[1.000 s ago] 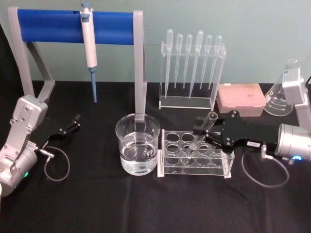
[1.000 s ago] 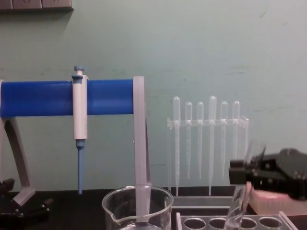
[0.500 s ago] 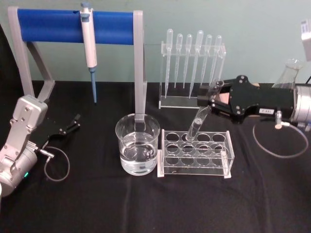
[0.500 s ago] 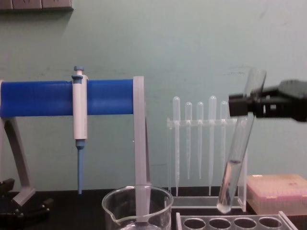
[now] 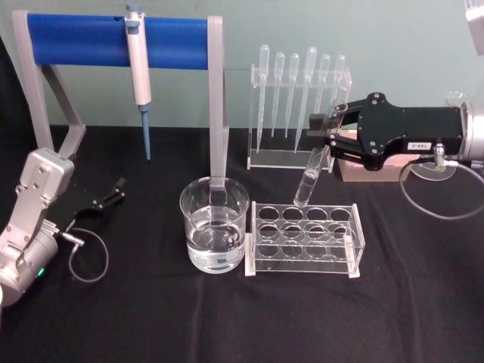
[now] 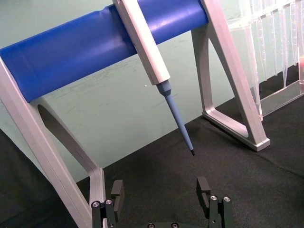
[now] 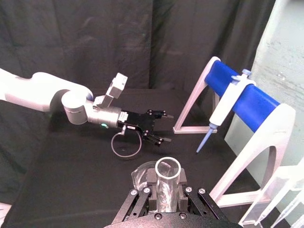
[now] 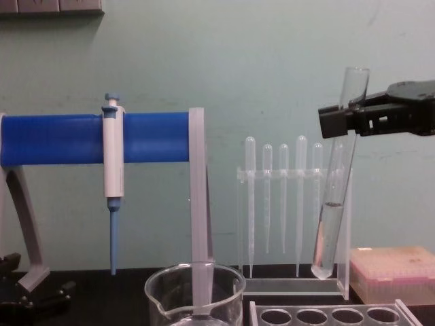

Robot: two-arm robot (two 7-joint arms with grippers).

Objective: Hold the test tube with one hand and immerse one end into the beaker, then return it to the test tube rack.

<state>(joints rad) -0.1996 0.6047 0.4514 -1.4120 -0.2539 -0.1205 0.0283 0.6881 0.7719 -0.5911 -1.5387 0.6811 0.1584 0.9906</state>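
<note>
My right gripper [image 5: 328, 133] is shut on the upper part of the test tube [image 5: 309, 181], near its flared rim. The tube hangs tilted in the air, its round bottom above the back row of the clear tube rack [image 5: 305, 240]. In the chest view the test tube [image 8: 332, 217] holds some liquid and its bottom is a little above the rack [image 8: 326, 316]. The water-filled beaker [image 5: 215, 225] stands just left of the rack, left of and below the tube. The right wrist view looks down on the test tube [image 7: 167, 176] rim. My left gripper [image 5: 115, 192] rests open at the far left.
A blue-barred stand [image 5: 113, 41] with a hanging pipettor [image 5: 138, 68] fills the back left. A rack of plastic pipettes [image 5: 299, 106] stands behind the tube. A pink tip box [image 5: 352, 172] and a flask [image 5: 454, 99] sit at the back right, behind my right arm.
My right gripper has lifted the test tube out of the rack, raising it up. The left arm has not moved.
</note>
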